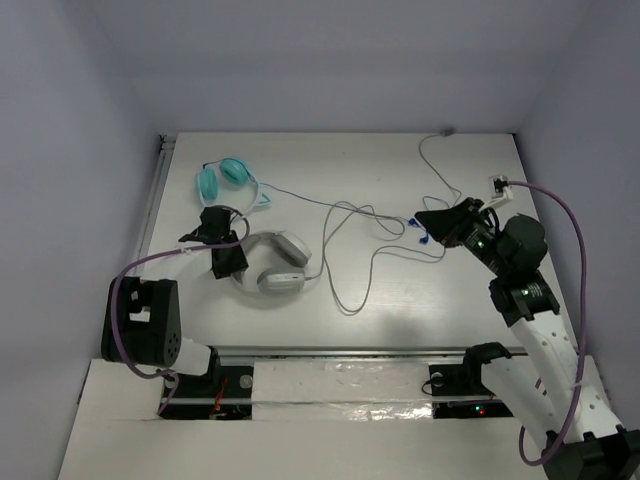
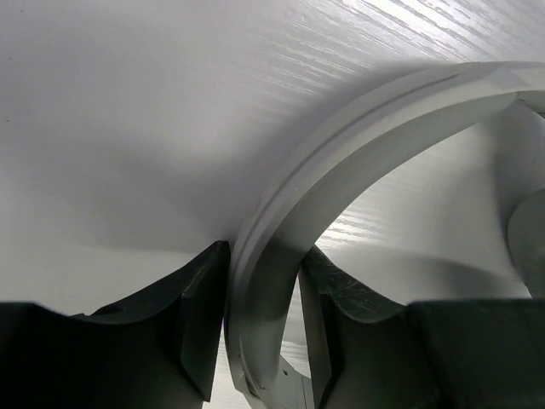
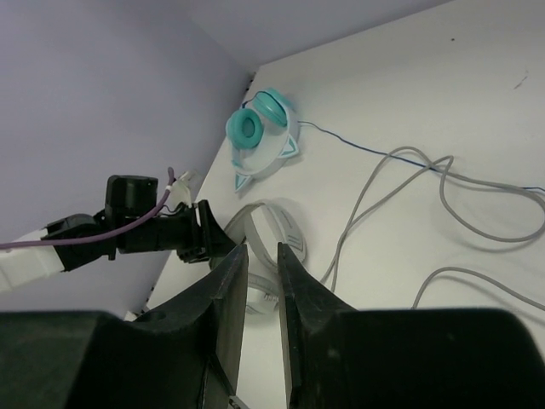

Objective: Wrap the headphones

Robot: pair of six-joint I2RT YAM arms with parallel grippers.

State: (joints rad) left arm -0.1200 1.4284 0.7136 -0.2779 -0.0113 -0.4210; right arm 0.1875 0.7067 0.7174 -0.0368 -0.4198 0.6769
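White headphones (image 1: 280, 265) lie flat on the table (image 1: 400, 320), left of centre in the top view, with the headband arching toward the left edge and the cups toward the right. Left gripper (image 1: 232, 258) sits at the left side of the headband. In the left wrist view its two dark fingers (image 2: 200, 315) stand on either side of the pale band (image 2: 341, 153), closing on it with a gap still showing by the right finger, so the band is between them but not yet clamped, near the bottom centre of that frame.

Right gripper (image 1: 425, 222) hangs over the table at the right of the top view, well apart from the headphones, close to the loose cable (image 1: 345, 250). In the right wrist view its fingers (image 3: 230, 290) are almost together, with a slim gap between them and nothing seen held there.

The thin pale cable sprawls in loose loops across the middle of the table, from near the headphones toward the upper right. Teal headphones (image 1: 228, 178) lie in the upper left, just above the left gripper, with a thin blue lead (image 1: 300, 195) trailing to the right.
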